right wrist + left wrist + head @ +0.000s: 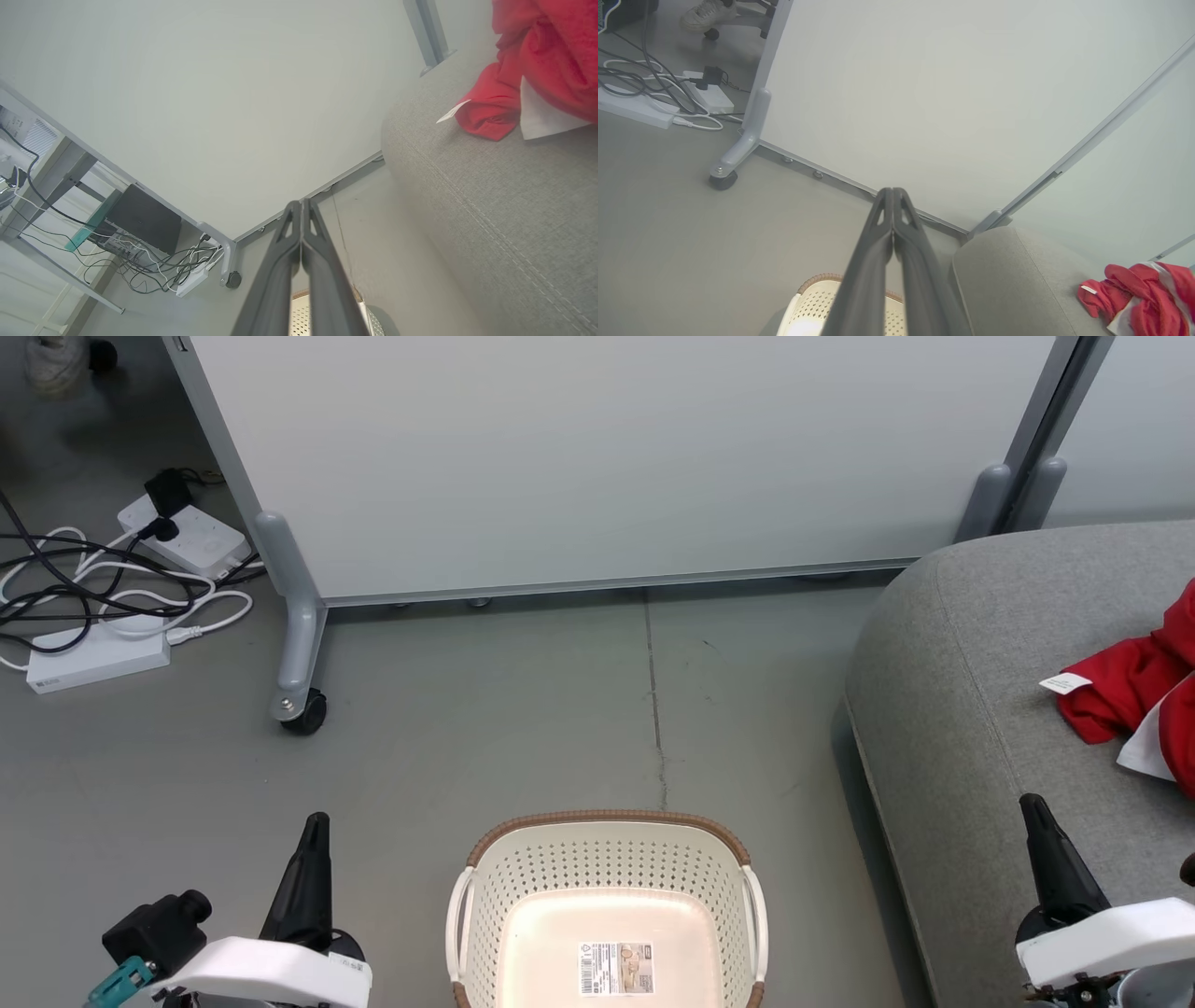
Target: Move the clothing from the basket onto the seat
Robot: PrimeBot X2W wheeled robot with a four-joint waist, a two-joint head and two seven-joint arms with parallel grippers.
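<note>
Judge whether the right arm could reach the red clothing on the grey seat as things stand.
Probably yes: the right tool, shut, sits close to the seat, and nothing lies between it and the clothing.

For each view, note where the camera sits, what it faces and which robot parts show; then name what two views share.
Head: from the head, down at empty basket, floor; left gripper, right gripper at bottom.
Left wrist: along its shut fingers toward the partition.
Right wrist: along its shut fingers, same partition.
All share: clothing on seat.
</note>
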